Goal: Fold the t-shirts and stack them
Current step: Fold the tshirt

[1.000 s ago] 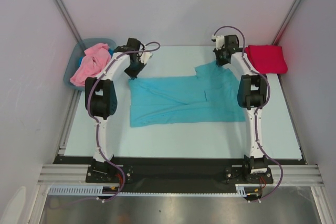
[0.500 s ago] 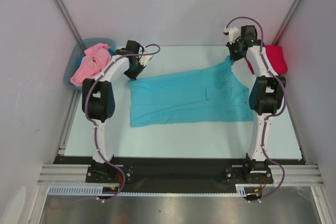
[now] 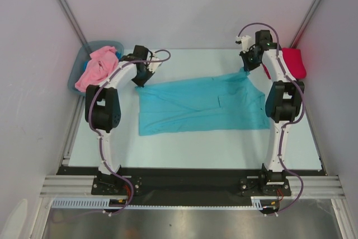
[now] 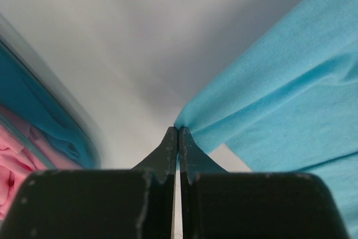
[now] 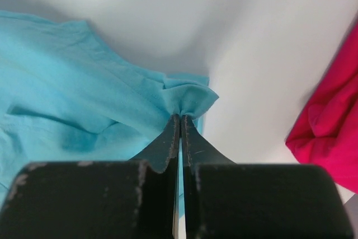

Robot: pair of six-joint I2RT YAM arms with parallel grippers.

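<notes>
Spanning the middle of the pale worktop [image 3: 196, 149], the teal cloth t-shirt [image 3: 201, 107] lies spread out mostly flat, its long side running left to right between the two arms. The left tool [image 4: 178, 132] has its fingers pressed together on the far left corner of this shirt; in the left wrist view the cloth gathers into creases that run to the fingertips. The right tool [image 5: 180, 117] pinches the far right corner in the same way, with a small bunched fold of teal cloth showing just past its tips. The far edge of the shirt runs between the two pinched corners, and the near edge rests on the worktop. The crimson red cloth t-shirt [image 3: 293, 62] lies folded at the far right corner of the worktop, near the right tool but apart from the teal shirt. The light pink cloth t-shirt [image 3: 96, 66] lies crumpled in the grey-blue plastic bin [image 3: 106, 43] at the far left, draping over its rim.
</notes>
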